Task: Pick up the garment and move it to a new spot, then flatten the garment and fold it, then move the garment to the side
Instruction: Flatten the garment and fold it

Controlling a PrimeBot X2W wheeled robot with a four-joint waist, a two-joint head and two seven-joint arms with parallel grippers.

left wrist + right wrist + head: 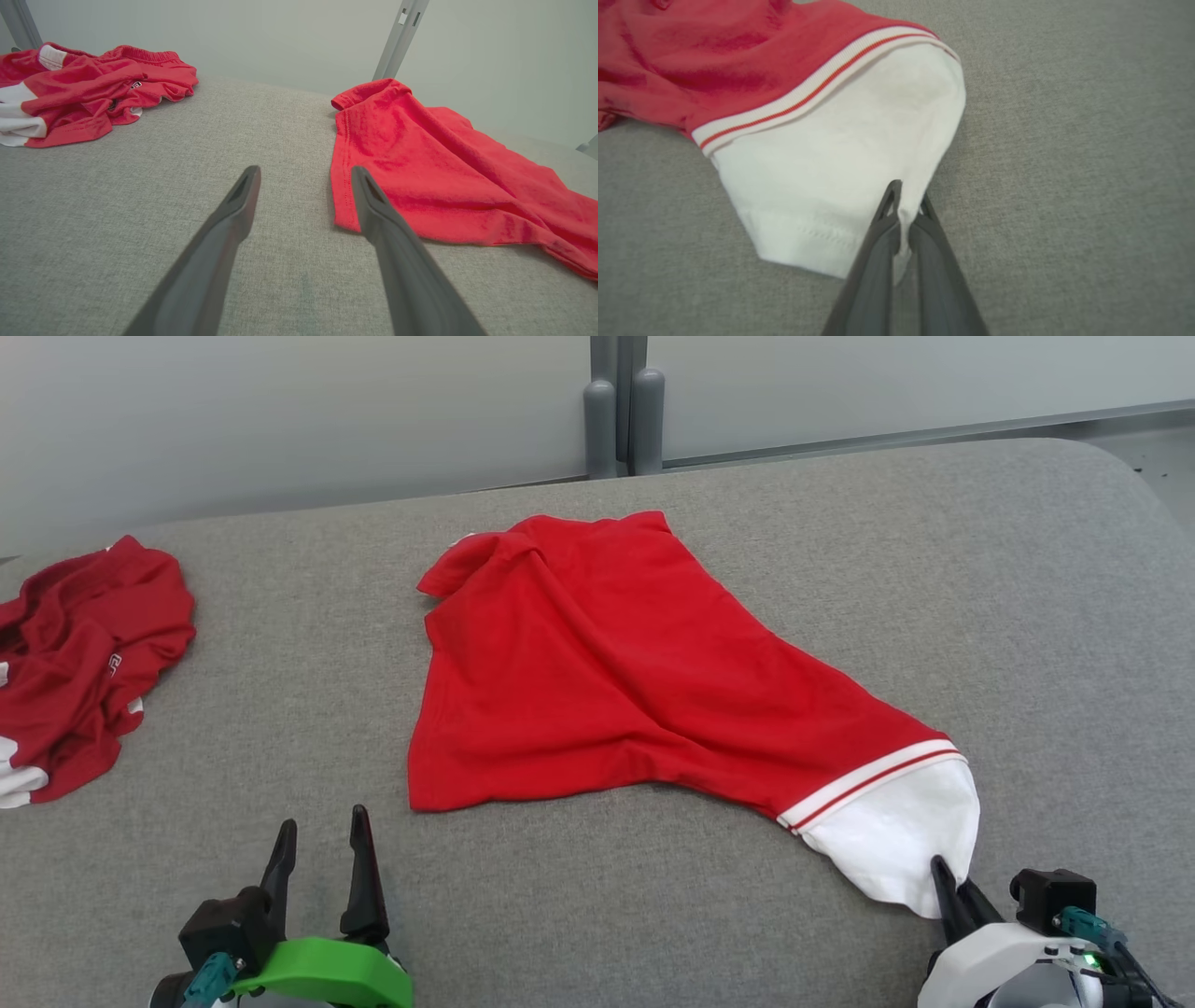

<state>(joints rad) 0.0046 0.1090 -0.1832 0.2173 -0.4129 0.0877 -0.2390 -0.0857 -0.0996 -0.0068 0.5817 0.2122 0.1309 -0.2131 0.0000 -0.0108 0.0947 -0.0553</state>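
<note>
Pinching the white sleeve (pixel 896 826) of the shirt (pixel 579 663) in my right gripper (pixel 950 882), at the near edge of the table (pixel 1027 616), right side. Shirt's long axis runs from there diagonally to the far middle. My left gripper (pixel 323 821) is open and empty, close to the hem corner (pixel 420 803).

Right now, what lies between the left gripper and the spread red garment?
Nothing but bare grey surface separates the left gripper from the red garment; the head view shows it.
</note>
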